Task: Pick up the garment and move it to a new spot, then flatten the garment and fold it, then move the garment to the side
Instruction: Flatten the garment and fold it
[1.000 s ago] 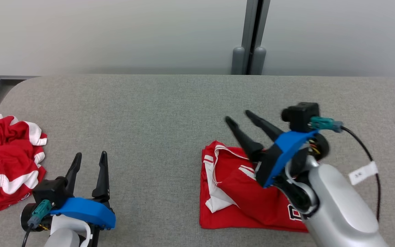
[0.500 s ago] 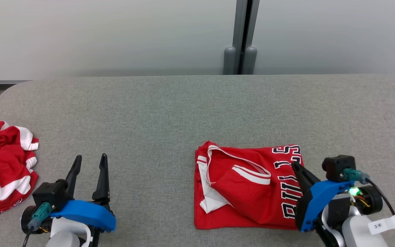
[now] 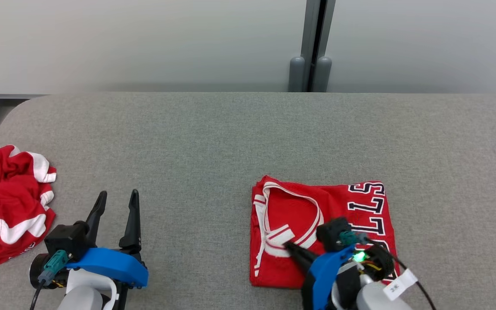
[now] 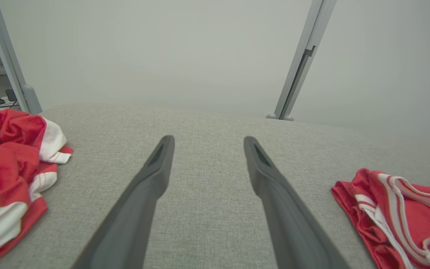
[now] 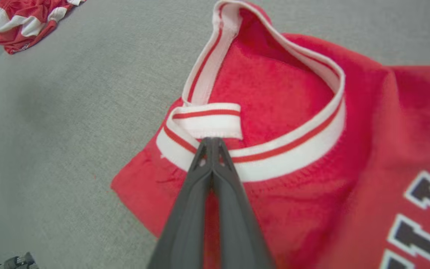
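The folded jersey (image 3: 338, 202) is red, with white-and-red striped trim and black white-edged letters; the table cover (image 3: 187, 142) is plain grey.

Grey fabric-covered table (image 3: 213, 137), folded red jersey (image 3: 334, 202) right of centre, crumpled red garment (image 3: 7, 206) at left edge.

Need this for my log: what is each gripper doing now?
Left gripper: open, empty.
Right gripper: shut, touching the jersey trim; a pinch cannot be told.

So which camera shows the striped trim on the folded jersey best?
The right wrist view: the trim sits close and large, the right gripper shut at its edge. The head view shows it small from above; the left wrist view catches a sliver.
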You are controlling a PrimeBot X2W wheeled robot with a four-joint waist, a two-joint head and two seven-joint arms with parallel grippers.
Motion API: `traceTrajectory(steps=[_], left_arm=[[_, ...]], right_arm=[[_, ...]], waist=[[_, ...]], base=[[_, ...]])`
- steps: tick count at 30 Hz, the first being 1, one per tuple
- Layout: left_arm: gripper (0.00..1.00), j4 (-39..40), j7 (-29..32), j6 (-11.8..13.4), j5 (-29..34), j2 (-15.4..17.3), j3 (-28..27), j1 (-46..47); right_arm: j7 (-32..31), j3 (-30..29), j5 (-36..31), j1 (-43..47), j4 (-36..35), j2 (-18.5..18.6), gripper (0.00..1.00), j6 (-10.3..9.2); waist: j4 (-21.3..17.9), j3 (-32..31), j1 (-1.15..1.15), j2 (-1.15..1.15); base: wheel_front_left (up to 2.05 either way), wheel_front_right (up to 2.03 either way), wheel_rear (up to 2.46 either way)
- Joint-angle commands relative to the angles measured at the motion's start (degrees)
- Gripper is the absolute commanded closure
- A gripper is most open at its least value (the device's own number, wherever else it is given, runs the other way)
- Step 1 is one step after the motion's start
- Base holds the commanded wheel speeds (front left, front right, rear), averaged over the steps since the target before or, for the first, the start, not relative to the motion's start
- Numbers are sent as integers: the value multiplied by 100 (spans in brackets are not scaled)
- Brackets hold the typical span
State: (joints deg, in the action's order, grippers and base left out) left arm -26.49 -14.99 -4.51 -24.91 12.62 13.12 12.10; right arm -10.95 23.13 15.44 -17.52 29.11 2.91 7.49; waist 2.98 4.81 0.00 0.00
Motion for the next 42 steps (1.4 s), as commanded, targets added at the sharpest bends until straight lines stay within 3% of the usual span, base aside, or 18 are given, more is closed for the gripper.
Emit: traceTrajectory(steps=[1, 8, 13, 18, 24, 32, 42], left_arm=[[0, -20, -25, 7, -11, 14, -9, 100], [0, -17, -25, 30, -39, 57, -58, 40], [0, 8, -26, 51, -69, 64, -78, -19], [0, 23, -25, 65, -66, 52, -60, -13], [0, -5, -25, 49, -42, 50, -9, 20], [0, -33, -15, 2, -41, 28, 104, 144], [0, -9, -20, 40, -63, 81, 55, 137]], right_arm=[[26, 461, 285, -76, 57, 7, 100, 1], [51, 1584, 1306, -165, -147, 6, 100, 1], [184, 1705, 1998, -390, -421, 9, 100, 1], [57, 1130, 1605, -693, -211, 12, 100, 1], [-985, 635, 801, -1120, 253, 203, 100, 1], [-1487, 880, 398, -1173, 697, 351, 100, 1], [-1308, 1822, 1015, -854, 525, 29, 100, 1]], waist=[[50, 17, 0, 0], [67, 6, 0, 0], [-33, -22, 0, 0], [-85, -55, 0, 0], [-63, -85, 0, 0], [145, 2, 0, 0], [185, 76, 0, 0]], base=[[0, 0, 0], [0, 0, 0], [0, 0, 0], [0, 0, 0], [0, 0, 0], [0, 0, 0], [0, 0, 0]])
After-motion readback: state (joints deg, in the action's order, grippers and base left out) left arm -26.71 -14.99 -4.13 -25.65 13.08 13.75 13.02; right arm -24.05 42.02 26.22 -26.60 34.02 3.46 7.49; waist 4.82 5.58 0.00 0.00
